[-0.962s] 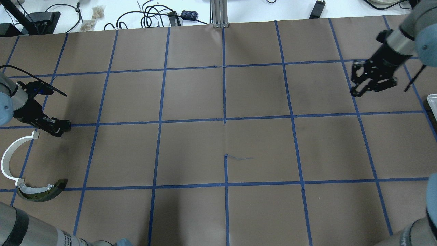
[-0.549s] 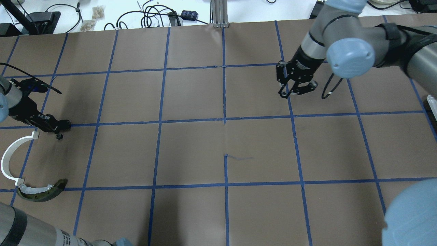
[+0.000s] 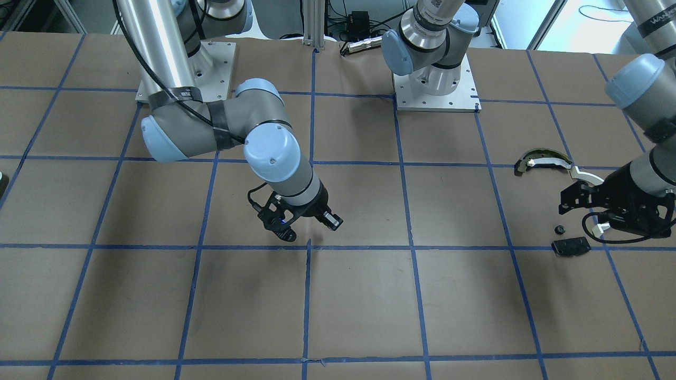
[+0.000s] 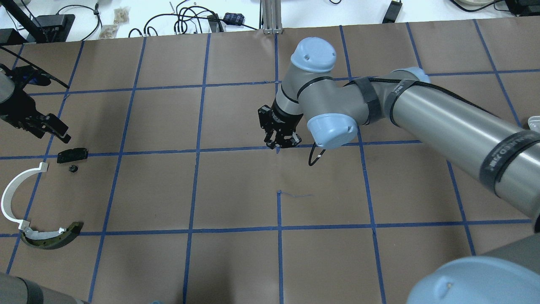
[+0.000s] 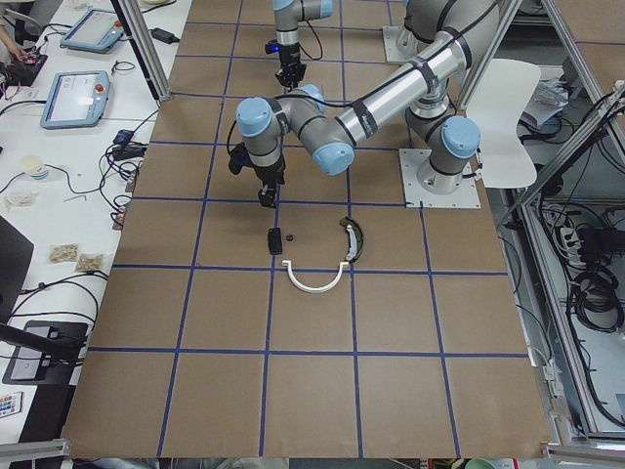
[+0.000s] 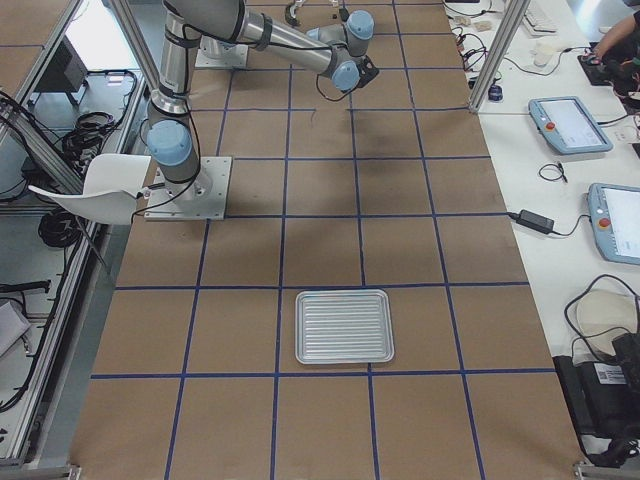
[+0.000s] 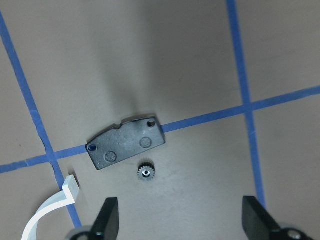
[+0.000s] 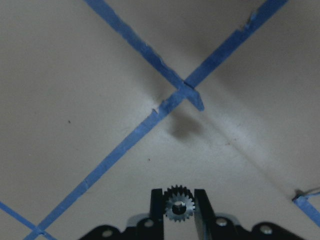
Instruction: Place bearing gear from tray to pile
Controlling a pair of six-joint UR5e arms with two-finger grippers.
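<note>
My right gripper (image 4: 282,143) hangs low over the table's centre, shut on a small silver bearing gear (image 8: 179,206) held between its fingertips. The pile lies at the left edge: a white arc strip (image 4: 17,194), an olive-and-white curved piece (image 4: 52,236), a flat black plate (image 4: 72,154) and a small dark gear (image 4: 73,169). My left gripper (image 4: 59,135) is open and empty, just beyond the black plate. The left wrist view shows the plate (image 7: 125,142) and the small gear (image 7: 146,172) below its spread fingers (image 7: 107,220). The tray (image 6: 343,293) looks empty.
The brown table cover carries a blue tape grid (image 4: 277,150). The tray's corner (image 4: 535,126) shows at the right edge in the overhead view. Cables and small boxes (image 4: 190,21) lie beyond the far edge. My right arm (image 4: 422,114) spans the right half.
My right arm has swung left from the right edge to the table's centre. My left gripper let go of a small dark gear and drew back, uncovering the black plate.
</note>
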